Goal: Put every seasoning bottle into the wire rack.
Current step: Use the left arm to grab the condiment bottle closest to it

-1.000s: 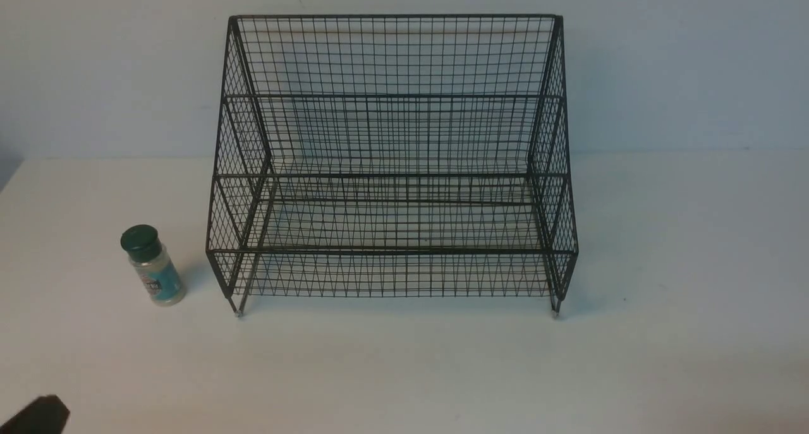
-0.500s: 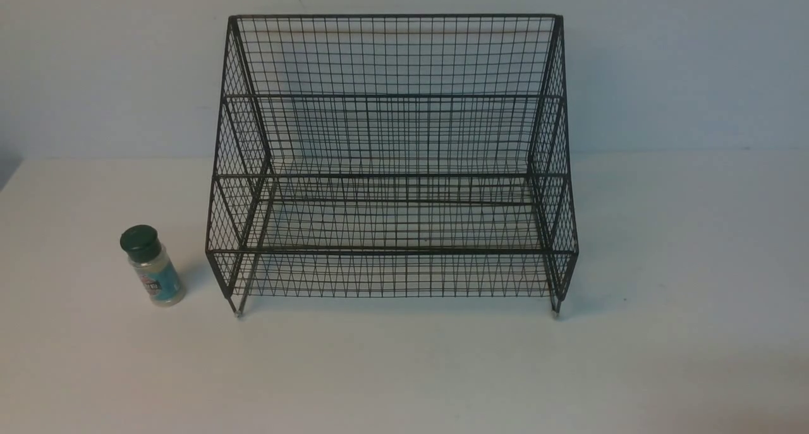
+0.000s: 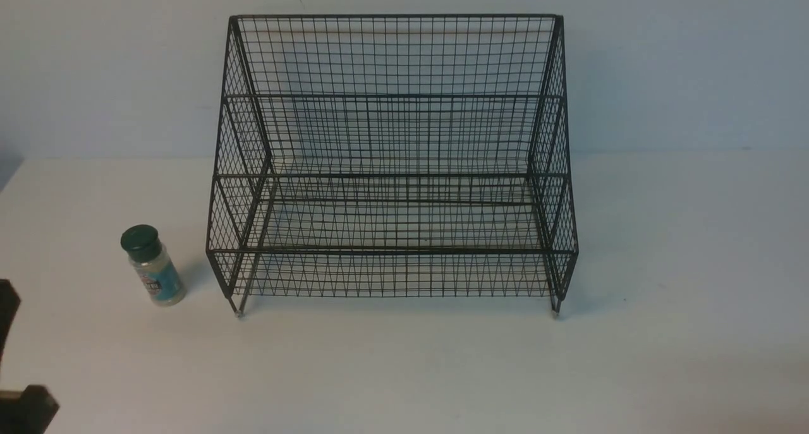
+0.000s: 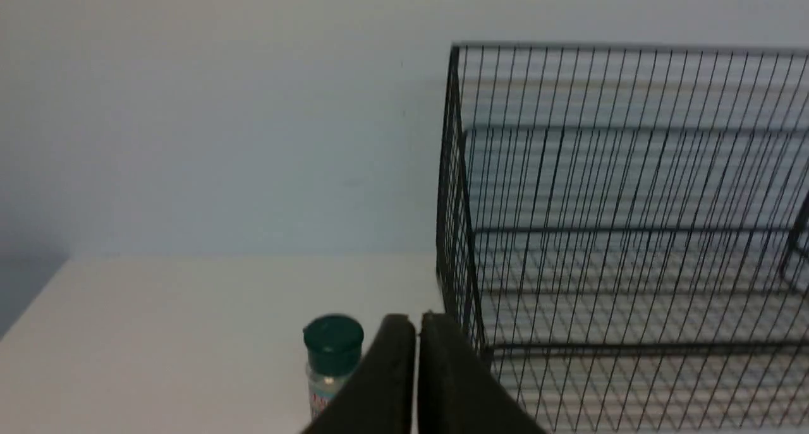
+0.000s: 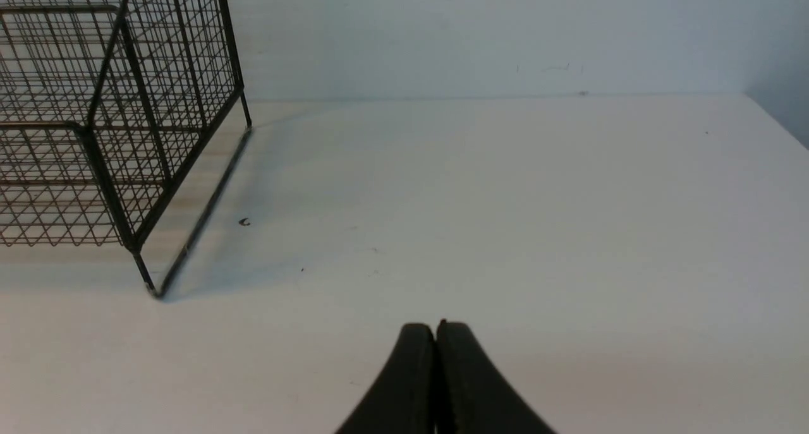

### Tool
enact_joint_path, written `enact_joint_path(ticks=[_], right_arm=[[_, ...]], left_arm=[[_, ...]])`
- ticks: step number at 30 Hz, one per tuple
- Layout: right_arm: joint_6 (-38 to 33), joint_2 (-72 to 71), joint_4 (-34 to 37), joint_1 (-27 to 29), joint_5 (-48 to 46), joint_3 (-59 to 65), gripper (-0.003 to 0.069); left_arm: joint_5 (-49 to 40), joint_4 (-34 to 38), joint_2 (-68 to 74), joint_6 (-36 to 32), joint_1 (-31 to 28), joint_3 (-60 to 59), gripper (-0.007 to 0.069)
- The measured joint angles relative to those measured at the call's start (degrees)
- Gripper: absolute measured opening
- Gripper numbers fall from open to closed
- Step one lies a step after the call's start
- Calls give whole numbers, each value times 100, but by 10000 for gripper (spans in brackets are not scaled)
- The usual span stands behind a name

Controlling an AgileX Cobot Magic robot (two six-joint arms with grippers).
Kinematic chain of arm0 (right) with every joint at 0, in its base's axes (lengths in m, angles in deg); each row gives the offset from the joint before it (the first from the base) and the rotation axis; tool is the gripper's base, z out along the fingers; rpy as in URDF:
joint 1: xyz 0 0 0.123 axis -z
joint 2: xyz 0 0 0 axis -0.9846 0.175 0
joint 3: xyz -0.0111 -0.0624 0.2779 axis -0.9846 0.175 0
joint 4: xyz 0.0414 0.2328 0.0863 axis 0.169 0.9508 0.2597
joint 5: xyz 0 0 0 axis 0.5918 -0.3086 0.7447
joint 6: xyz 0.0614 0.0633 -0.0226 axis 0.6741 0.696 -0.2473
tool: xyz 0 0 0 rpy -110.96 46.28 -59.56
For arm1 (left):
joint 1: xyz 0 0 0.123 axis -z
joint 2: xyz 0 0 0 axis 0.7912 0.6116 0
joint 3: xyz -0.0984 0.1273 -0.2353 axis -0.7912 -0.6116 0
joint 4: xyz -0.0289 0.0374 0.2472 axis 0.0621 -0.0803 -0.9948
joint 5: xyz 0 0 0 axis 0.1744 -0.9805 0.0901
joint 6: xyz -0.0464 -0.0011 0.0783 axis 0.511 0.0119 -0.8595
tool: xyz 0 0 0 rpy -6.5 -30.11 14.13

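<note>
The left gripper [image 4: 416, 323] is squeezed shut and empty; so is the right gripper [image 5: 436, 330]. The seasoning bottle [image 4: 330, 366] stands in front of the left one, just beside the wire rack [image 4: 632, 232]. Open the 2 fingers [image 4: 389, 377] wide, then slide them around the bottle's middle, under the cap [image 4: 333, 339].

Here's the plain white tabletop [image 3: 404, 371], bare across most of its width. Standing on it mid-table, on small metal feet, is a large black wire-mesh stepped rack [image 3: 392, 175]. Just off the rack's left front corner, not touching it, stands a small clear jar with a dark green cap and teal label [image 3: 153, 266].
</note>
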Motion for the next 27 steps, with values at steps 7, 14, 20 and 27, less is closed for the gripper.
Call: enact_joint_path(ticks=[7, 14, 20, 27], right_arm=[[0, 0, 0, 0, 0, 0, -17], [0, 0, 0, 0, 0, 0, -17], [0, 0, 0, 0, 0, 0, -17], [0, 0, 0, 0, 0, 0, -17]], left_arm=[[668, -112, 1526, -19, 0, 873, -4], [2807, -96, 2799, -19, 0, 1081, -4], [3452, -93, 4013, -14, 0, 1081, -4], [4494, -89, 4823, -3, 0, 1087, -4]])
